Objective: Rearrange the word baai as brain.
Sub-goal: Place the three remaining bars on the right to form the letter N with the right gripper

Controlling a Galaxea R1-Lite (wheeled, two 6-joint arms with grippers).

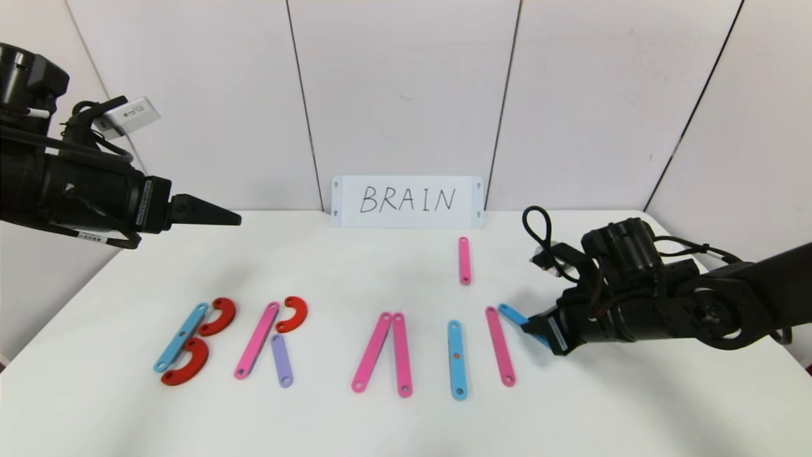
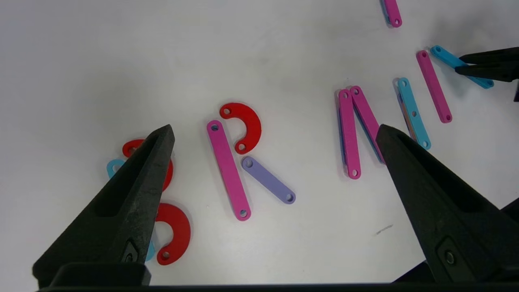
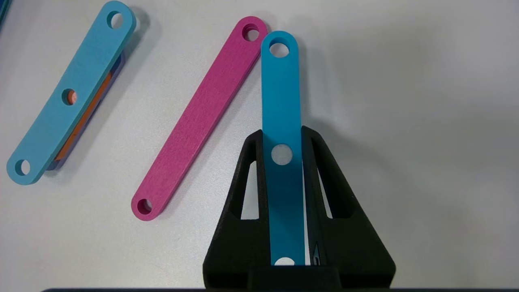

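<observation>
The right gripper (image 3: 284, 162) is pinching a blue strip (image 3: 280, 101) between its jaws, low over the table (image 1: 571, 412) at the right end of the word. The strip's free end is lying just beside the top of a pink strip (image 1: 500, 346), so this looks like the diagonal of the N. To do it well, I think the arm should be lowering it flat, keeping that end close to the pink one, and not be pushing it. Farther left the B (image 1: 190, 343), R (image 1: 269, 339), A (image 1: 384, 352) and I (image 1: 457, 358) are lying in a row. A spare pink strip (image 1: 464, 260) is waiting near the card (image 1: 407, 201). The left gripper (image 2: 275, 134) is hanging high at the left, jaws spread wide and empty.
</observation>
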